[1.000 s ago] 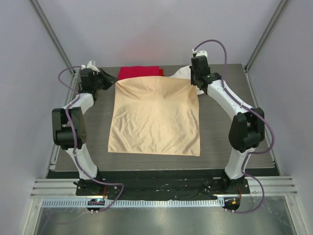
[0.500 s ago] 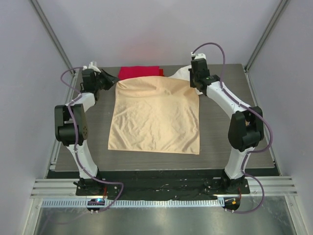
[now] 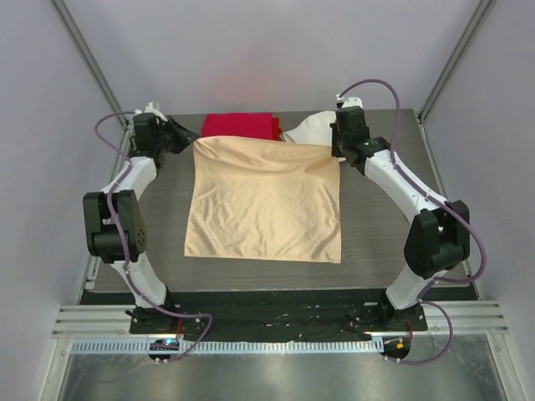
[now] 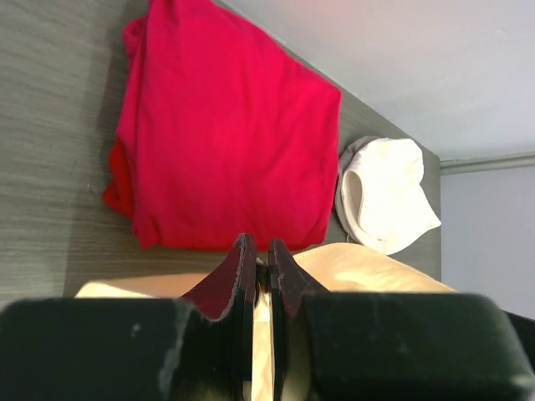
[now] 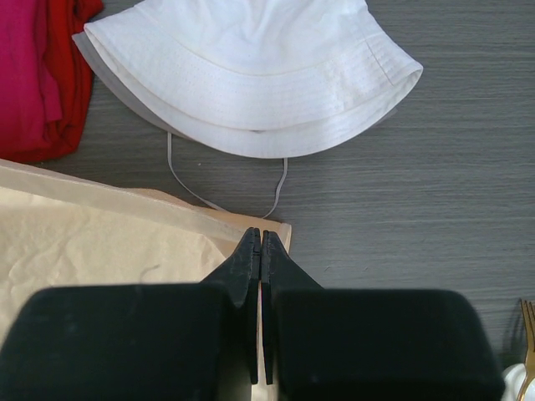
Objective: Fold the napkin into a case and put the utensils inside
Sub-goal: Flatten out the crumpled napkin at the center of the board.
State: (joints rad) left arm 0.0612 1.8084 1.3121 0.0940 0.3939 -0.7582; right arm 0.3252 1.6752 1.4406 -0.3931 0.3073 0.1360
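"Napkin [image 3: 266,200] first, starting from its left side. Where does it lie?"

"Spread out on the dark wood-grain table [image 3: 376,242]. It is a thin square of shiny peach-tan satin, finely wrinkled all over. Its near edge rests flat toward the arm bases, and its far edge runs straight between the two grippers."

"And the left gripper [image 3: 191,140]?"

"At the far left corner. In the left wrist view its black fingers [image 4: 238,271] are nearly together, leaving only a thin slit with the peach hem pinched inside it."

"What sits behind that far edge?"

"A thick red cloth [image 3: 240,125], matte and folded into a soft rectangular block, just beyond the napkin. To its right is a white bucket hat [image 3: 311,131] with a rounded, stitched brim. A thin pale cord loops out from under the brim toward the satin."

"Does the hat touch the napkin?"

"In the right wrist view the brim lies apart from it, with bare table between. The cord reaches the napkin's edge. I cannot tell whether the red cloth touches."

"Then the right gripper [image 3: 338,154]?"

"On the far right corner — its tapered black fingers [image 5: 247,259] are pressed together, with the doubled hem of the corner clamped between the tips."
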